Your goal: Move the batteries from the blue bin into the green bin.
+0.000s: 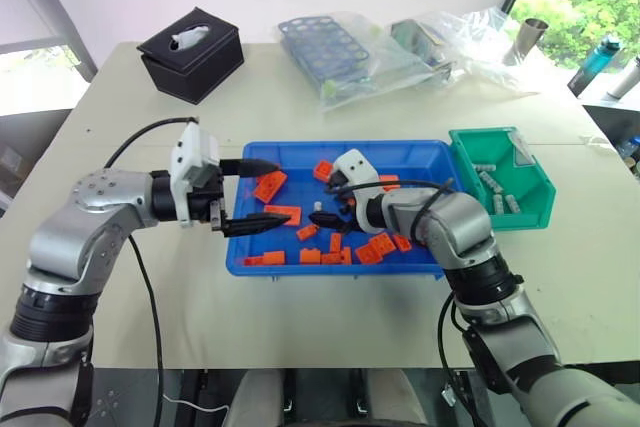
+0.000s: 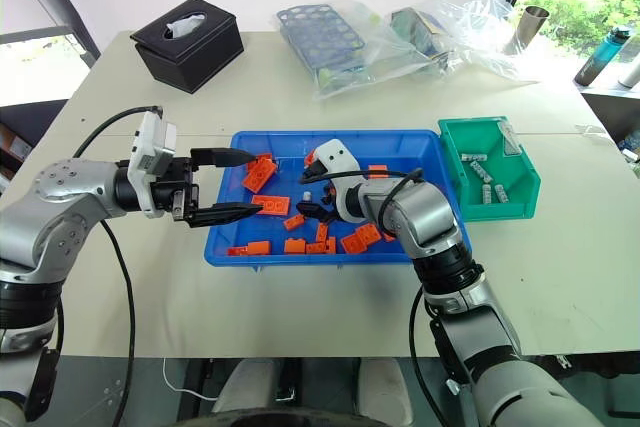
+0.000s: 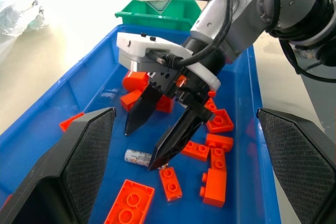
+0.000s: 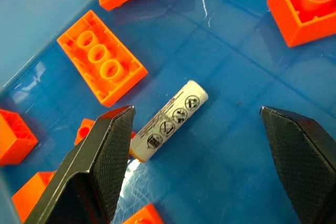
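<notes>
On a pale beige table [image 1: 300, 327], a large shallow blue plastic bin [image 1: 420, 152] lies in the middle, scattered with small orange toy bricks [image 1: 283, 213]. Just beside its right end stands a small deep green plastic bin [image 1: 535, 197], which already holds several silver-grey cylindrical batteries [image 1: 490, 185].

One more battery [image 4: 168, 121], a white-and-silver cylinder printed with warning symbols, lies flat on the blue floor of the large bin, with orange bricks near it on several sides and one brick touching or almost touching its end.

The right gripper [image 4: 197, 150] reaches down into the blue bin, its two black fingers spread wide on either side of this battery, not touching it and holding nothing. In the left wrist view its fingertips [image 3: 157, 153] hover just over the battery.

The left gripper [image 1: 255, 194] hangs level over the left end of the blue bin, pointing toward the right gripper, its black fingers also parted and empty.

At the far edge of the table sit a black tissue box [image 1: 190, 52], a blue-grey perforated rack [image 1: 322, 47] partly under crumpled clear plastic bags [image 1: 440, 42], and a metal cup [image 1: 525, 39].
</notes>
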You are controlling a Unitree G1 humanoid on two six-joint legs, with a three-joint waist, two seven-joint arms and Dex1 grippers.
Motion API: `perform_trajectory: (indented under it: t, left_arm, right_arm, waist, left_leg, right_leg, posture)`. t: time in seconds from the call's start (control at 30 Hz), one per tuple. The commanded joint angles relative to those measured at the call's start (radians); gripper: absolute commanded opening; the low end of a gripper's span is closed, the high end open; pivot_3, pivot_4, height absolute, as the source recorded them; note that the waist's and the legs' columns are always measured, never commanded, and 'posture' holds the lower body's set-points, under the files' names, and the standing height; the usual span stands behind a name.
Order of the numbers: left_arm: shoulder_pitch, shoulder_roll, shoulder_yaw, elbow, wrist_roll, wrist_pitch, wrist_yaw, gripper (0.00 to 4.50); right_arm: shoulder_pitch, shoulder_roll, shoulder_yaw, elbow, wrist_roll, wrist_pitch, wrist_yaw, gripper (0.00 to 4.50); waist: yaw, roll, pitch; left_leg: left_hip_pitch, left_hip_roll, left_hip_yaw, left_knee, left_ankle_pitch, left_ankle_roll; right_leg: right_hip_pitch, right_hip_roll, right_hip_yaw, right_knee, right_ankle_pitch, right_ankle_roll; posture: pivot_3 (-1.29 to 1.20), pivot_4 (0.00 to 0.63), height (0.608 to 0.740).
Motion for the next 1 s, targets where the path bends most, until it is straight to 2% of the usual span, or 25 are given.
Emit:
perform_trajectory:
  t: [0.03,0.23,0.27,0.43,0.53,0.67,0.77,0.9,1.0]
  left_arm:
    - [-0.017,0.004,0.024,-0.026,-0.017,0.003,0.004,4.50]
    - [-0.028,0.001,0.020,-0.013,-0.013,-0.002,0.000,4.50]
    - [-0.029,0.000,0.019,-0.011,-0.012,-0.003,-0.001,4.50]
    - [-0.033,-0.008,0.011,-0.003,-0.007,-0.010,-0.007,4.50]
    - [-0.034,-0.016,0.006,-0.002,-0.008,-0.009,-0.009,4.50]
    - [-0.027,-0.030,-0.006,0.004,-0.003,-0.016,-0.017,4.50]
    - [-0.027,-0.035,-0.008,0.021,0.003,-0.025,-0.025,4.50]
    - [-0.027,-0.033,-0.003,0.052,0.014,-0.042,-0.039,4.50]
    - [-0.033,-0.029,0.002,0.070,0.017,-0.048,-0.045,4.50]
  right_arm:
    - [0.025,0.002,0.018,-0.010,-0.008,0.005,0.002,3.20]
    - [0.022,-0.007,0.033,-0.029,-0.018,0.002,0.009,0.28]
    - [0.021,-0.008,0.034,-0.031,-0.020,0.002,0.008,0.07]
    - [0.017,-0.024,0.014,-0.065,-0.016,0.027,0.005,0.08]
    - [0.002,-0.052,-0.042,-0.123,-0.001,0.054,0.007,0.08]
    - [-0.070,-0.136,-0.342,-0.237,0.081,0.203,0.018,0.08]
    - [-0.107,-0.223,-0.502,-0.247,0.107,0.290,0.028,0.08]
    - [-0.099,-0.370,-0.641,-0.165,0.087,0.308,0.030,0.08]
    - [-0.032,-0.453,-0.653,-0.133,0.082,0.261,0.042,0.08]
  waist:
    - [0.000,0.000,0.000]
    - [0.002,0.000,0.000]
    - [0.002,0.000,0.000]
    - [0.002,0.000,0.000]
    - [0.003,0.000,0.000]
    - [0.009,0.000,0.000]
    - [0.007,0.000,0.000]
    - [0.006,0.000,0.000]
    - [0.007,0.000,0.000]
  left_leg:
    - [0.000,0.000,0.000,0.000,0.000,0.000]
    - [0.000,0.000,0.000,0.000,0.000,0.000]
    - [0.000,0.000,0.000,0.000,0.000,0.000]
    - [0.000,0.000,0.000,0.000,0.000,0.000]
    - [0.000,0.000,0.000,0.000,0.000,0.000]
    - [-0.001,-0.001,0.000,0.000,0.000,0.000]
    - [-0.001,-0.001,0.000,0.000,0.000,0.000]
    - [0.000,0.000,0.000,-0.001,0.000,0.000]
    - [0.000,0.000,0.000,-0.001,0.000,0.000]
  right_leg:
    - [0.000,0.000,0.000,0.000,0.000,0.000]
    - [0.000,0.000,0.000,0.000,0.000,0.000]
    - [0.000,0.000,0.000,0.000,0.000,0.000]
    - [0.000,0.000,0.000,0.000,0.000,0.000]
    - [0.000,0.000,0.000,0.000,0.000,0.000]
    - [0.000,-0.001,0.000,0.000,0.000,0.000]
    - [0.000,-0.001,0.000,0.000,0.000,0.000]
    - [0.000,-0.001,0.000,-0.001,0.000,0.000]
    - [0.000,-0.001,0.000,-0.002,0.000,0.000]
  posture:
    - [0.00,0.150,0.716]
    - [0.00,0.150,0.716]
    - [0.00,0.150,0.716]
    - [0.00,0.150,0.716]
    - [0.00,0.150,0.716]
    - [0.00,0.150,0.716]
    - [0.00,0.150,0.716]
    - [0.00,0.150,0.716]
    - [0.00,0.150,0.716]
